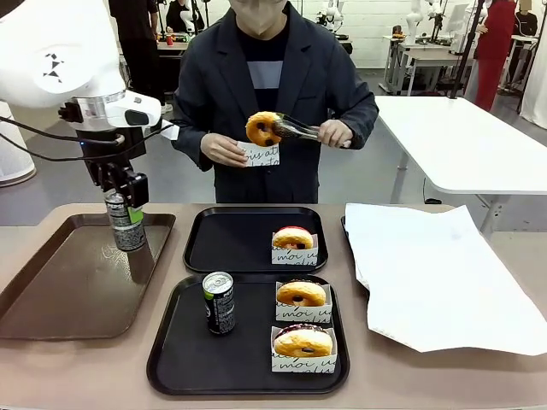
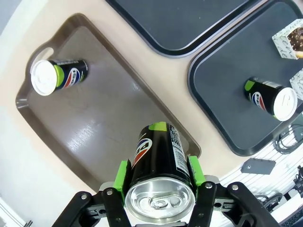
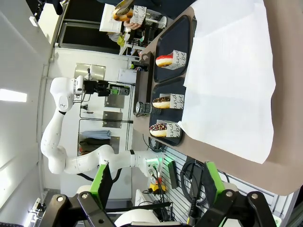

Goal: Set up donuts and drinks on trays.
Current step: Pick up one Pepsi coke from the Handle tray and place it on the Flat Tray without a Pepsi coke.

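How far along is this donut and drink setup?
Done: the near tray has one can and two sleeved donuts; the far tray has one donut. In hand: the left gripper holds a second can; the person tongs a fourth donut. Left: the can onto the brown tray, the donut onto the far tray.

The far tray lies bare but for a donut at its 3 o'clock edge. On the near tray, a can stands at 11 o'clock and two donuts sit at 2 and 4 o'clock; its 6-to-9 o'clock corner is free.
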{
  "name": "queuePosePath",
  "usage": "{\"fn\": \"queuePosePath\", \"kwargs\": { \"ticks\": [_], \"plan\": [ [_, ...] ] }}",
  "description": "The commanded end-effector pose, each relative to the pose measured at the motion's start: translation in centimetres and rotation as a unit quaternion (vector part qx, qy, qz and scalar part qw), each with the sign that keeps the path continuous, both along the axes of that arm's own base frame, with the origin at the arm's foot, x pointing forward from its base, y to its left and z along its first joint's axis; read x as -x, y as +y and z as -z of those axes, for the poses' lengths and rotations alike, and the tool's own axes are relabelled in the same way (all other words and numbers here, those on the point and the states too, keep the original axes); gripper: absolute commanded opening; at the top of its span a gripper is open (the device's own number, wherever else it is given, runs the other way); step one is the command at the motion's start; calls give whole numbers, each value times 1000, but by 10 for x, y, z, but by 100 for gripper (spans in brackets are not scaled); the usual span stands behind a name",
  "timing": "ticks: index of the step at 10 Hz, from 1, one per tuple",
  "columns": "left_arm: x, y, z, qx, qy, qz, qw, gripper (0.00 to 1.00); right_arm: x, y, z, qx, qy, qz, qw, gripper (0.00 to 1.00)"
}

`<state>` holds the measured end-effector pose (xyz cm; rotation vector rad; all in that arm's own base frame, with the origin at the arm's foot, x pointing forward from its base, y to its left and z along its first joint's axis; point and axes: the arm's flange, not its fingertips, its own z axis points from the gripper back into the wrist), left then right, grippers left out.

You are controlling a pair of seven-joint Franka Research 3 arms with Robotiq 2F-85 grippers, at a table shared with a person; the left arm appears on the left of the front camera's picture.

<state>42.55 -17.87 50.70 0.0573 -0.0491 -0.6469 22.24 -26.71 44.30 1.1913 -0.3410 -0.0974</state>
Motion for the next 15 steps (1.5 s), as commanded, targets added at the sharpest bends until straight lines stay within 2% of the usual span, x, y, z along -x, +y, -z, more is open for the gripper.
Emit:
{"fn": "queuePosePath", "kwargs": {
  "ticks": [1, 3, 4, 6, 8, 9, 11, 12, 13, 15],
  "plan": [
    [-13, -17, -6, -14, 0, -3, 1000, 59, -1, -2, -1, -7, -15, 1, 1000, 100],
    [-28, -38, 2, -18, 1, -3, 1000, 59, -1, -2, -1, -7, -15, 1, 1000, 100],
    [-39, -47, 7, -7, 8, 1, 1000, 59, -1, -2, -1, -7, -15, 1, 1000, 100],
    [-59, -68, 27, 35, -5, 4, 999, 59, -1, -2, -1, -7, -15, 1, 1000, 100],
    [-65, -67, 49, 43, 5, 11, 999, 59, -1, -2, -1, -7, -15, 1, 1000, 100],
    [-65, -58, 50, 35, 16, 16, 999, 59, -1, -2, -1, -7, -15, 1, 1000, 100],
    [-30, -14, 24, 20, 68, 57, 996, 59, -1, -2, -1, -7, -15, 1, 1000, 100],
    [-6, 12, 10, 16, 70, 78, 994, 59, -1, -2, -1, -7, -15, 1, 1000, 100],
    [8, 30, 3, 23, 54, 76, 995, 59, -1, -2, -1, -7, -15, 1, 1000, 100],
    [7, 31, 3, 26, 47, 67, 996, 59, -1, -2, -1, -7, -15, 1, 1000, 100]
  ]
}}
